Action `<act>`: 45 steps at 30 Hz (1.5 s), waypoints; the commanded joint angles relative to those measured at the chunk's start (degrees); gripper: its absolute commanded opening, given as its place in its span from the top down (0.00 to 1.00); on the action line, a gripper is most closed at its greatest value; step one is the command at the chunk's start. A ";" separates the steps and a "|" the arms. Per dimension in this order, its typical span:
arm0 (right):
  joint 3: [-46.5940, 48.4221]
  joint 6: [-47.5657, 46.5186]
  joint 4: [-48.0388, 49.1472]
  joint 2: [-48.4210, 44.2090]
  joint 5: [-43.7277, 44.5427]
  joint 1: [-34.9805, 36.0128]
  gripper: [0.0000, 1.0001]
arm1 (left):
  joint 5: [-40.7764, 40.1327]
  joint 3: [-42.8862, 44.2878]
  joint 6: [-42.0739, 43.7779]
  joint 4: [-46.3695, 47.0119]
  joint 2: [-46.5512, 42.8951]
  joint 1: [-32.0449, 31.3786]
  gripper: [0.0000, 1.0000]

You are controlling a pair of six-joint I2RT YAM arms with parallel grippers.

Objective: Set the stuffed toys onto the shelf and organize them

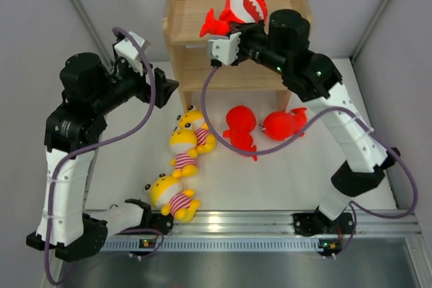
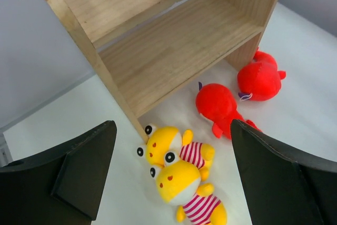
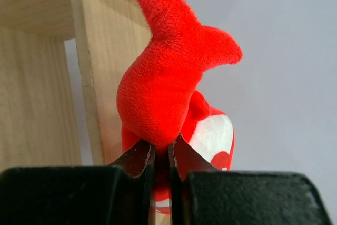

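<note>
My right gripper [image 1: 231, 30] is shut on the tail of a red shark [image 1: 243, 6] and holds it up over the top of the wooden shelf [image 1: 185, 11]; the pinched tail [image 3: 163, 82] fills the right wrist view beside a shelf panel [image 3: 95, 67]. Two more red sharks [image 1: 240, 126] [image 1: 283, 124] lie on the table before the shelf. Three yellow striped toys [image 1: 194, 127] [image 1: 182, 152] [image 1: 169, 195] lie in a line at the left front. My left gripper [image 1: 165, 89] is open, above two yellow toys [image 2: 163, 146] [image 2: 181, 185] by the shelf's left corner.
The shelf's lower tier [image 2: 174, 51] is bare wood in the left wrist view. Grey walls stand behind and at both sides. A metal rail [image 1: 236, 224] runs along the near table edge by the arm bases.
</note>
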 commanded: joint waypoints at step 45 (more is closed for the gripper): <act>-9.32 74.84 43.23 8.73 48.21 1.20 0.15 | 14.67 -3.78 4.18 -1.31 5.63 6.40 0.06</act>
